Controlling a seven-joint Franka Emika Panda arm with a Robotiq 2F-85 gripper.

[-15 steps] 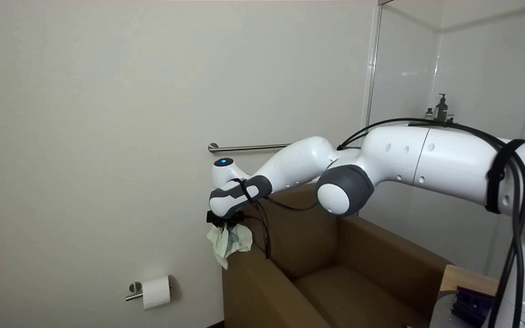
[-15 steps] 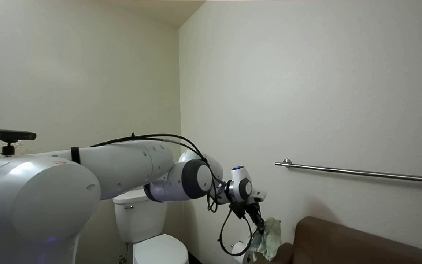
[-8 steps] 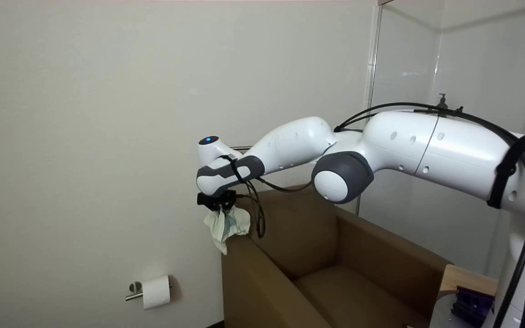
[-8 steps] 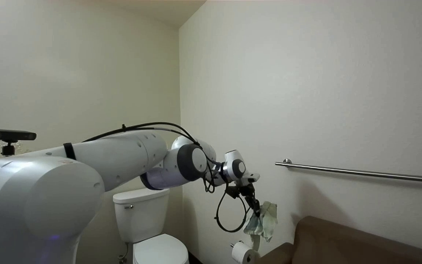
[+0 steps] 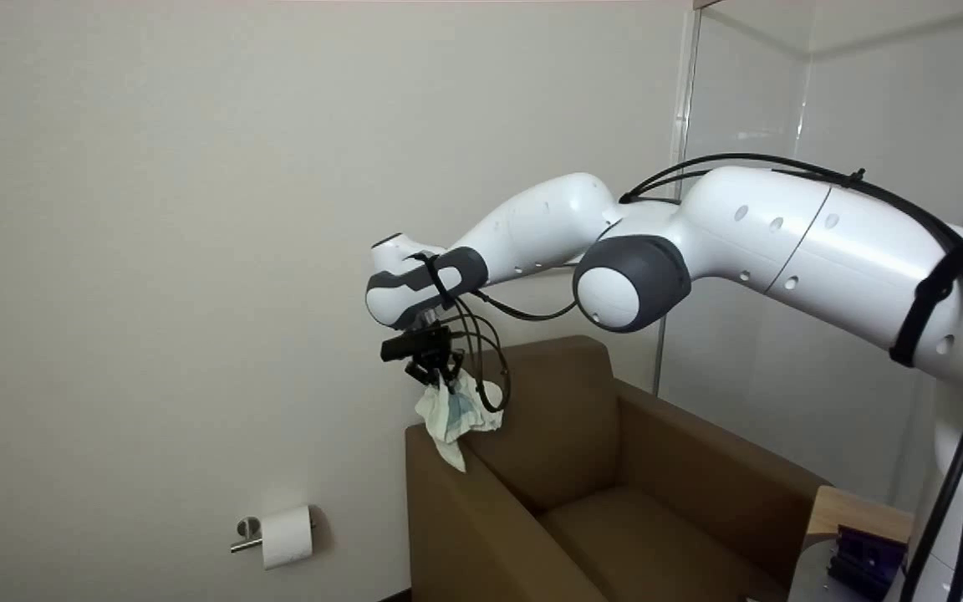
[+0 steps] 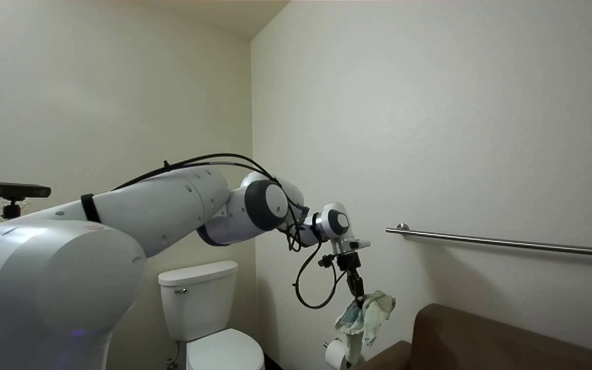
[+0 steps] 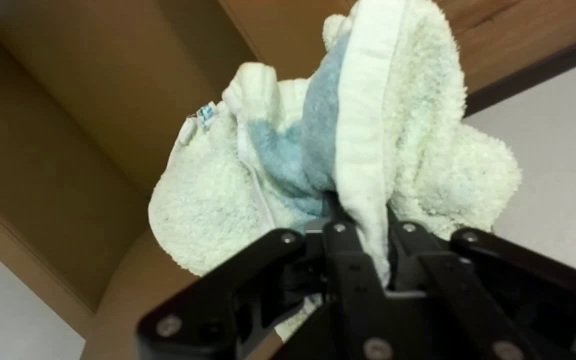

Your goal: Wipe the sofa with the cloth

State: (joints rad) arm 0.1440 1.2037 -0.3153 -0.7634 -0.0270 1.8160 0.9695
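The cloth is a crumpled pale green-white terry cloth with a blue-grey patch. It also shows in an exterior view and fills the middle of the wrist view. My gripper is shut on it, with a fold pinched between the black fingers. In both exterior views the gripper points down and the cloth hangs below it. The brown sofa is below; the cloth hangs over the back end of its near armrest. I cannot tell whether the cloth's lower corner touches it. The sofa's backrest shows too.
A toilet paper roll is on the wall beside the sofa. A metal towel bar runs along the wall above the backrest. A toilet stands in the corner. A small table with a purple object is by the arm's base.
The arm has risen, lifting the cloth from the armrest's back end. In the last half second the gripper has tilted and swung the cloth toward the sofa's inside. The grip has stayed shut.
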